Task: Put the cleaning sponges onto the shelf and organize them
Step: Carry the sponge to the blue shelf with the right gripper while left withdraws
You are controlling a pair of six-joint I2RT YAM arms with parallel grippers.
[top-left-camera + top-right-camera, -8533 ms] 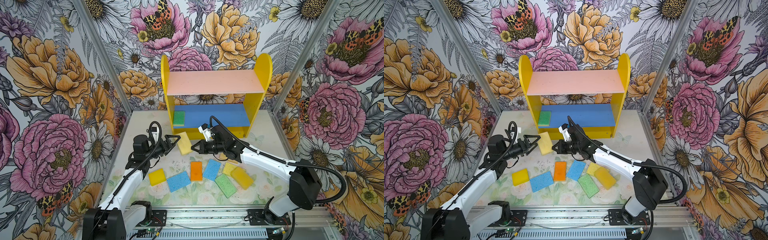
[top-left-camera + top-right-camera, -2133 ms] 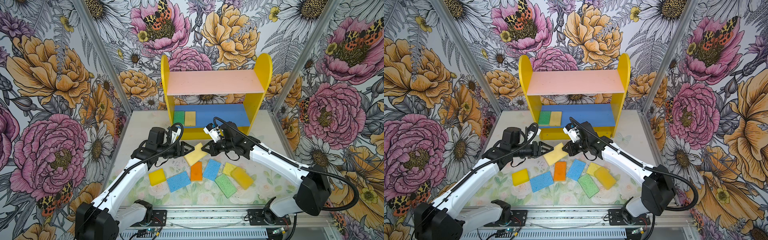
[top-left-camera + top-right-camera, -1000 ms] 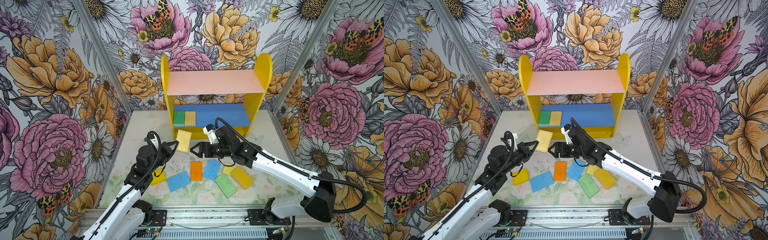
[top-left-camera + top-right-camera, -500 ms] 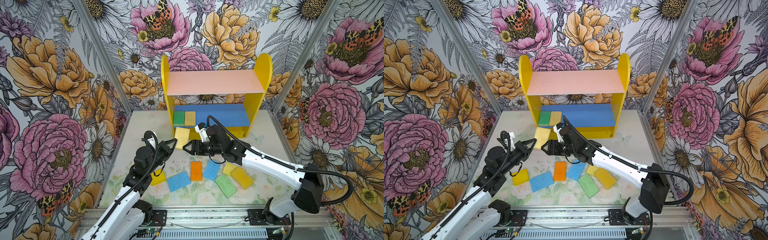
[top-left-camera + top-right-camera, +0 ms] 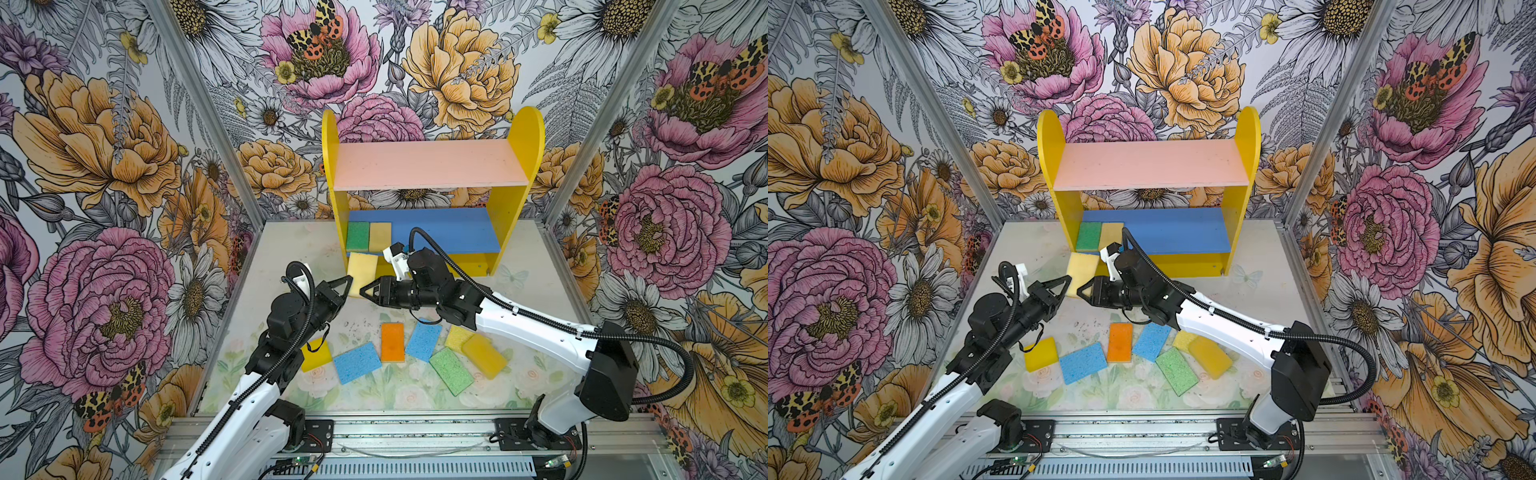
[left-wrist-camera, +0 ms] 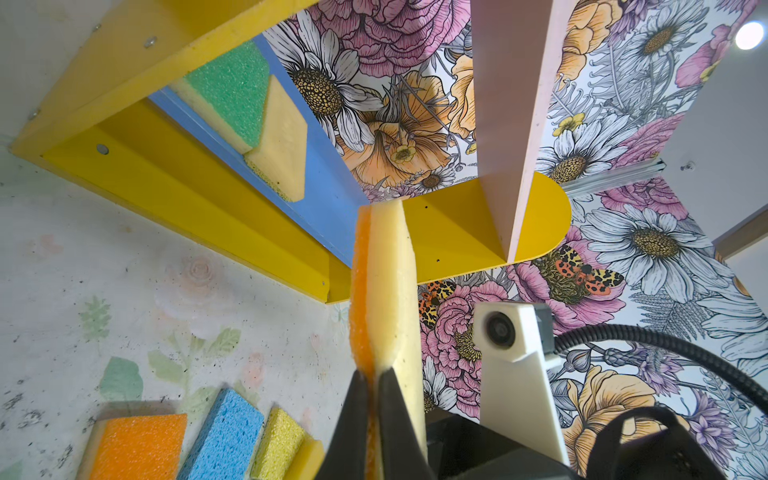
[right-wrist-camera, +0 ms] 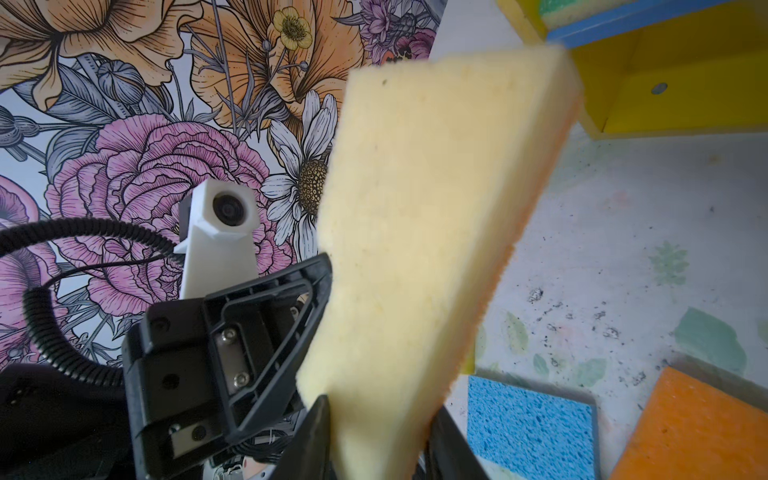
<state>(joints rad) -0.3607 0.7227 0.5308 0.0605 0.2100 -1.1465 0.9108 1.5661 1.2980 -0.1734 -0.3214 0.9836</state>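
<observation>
**Right tool closes in on the held sponge**

Since a second ago the right tool [image 5: 364, 289] has slid left to the pale sponge [image 5: 362, 268], and its jaws are closing. They now flank the sponge's near end, though I cannot tell whether they pinch it. Both arms reach well above the worktop [image 5: 519, 307], tools almost tip to tip. The left tool [image 5: 347, 283] is clamped on that sponge, which stands upright just in front of the shelf [image 5: 515, 174].

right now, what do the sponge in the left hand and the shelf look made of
The sponge looks like soft pale-yellow foam, pores visible, with a rougher orange scrub layer. The shelf seems painted wood or board, smooth matte, screw heads showing.
</observation>
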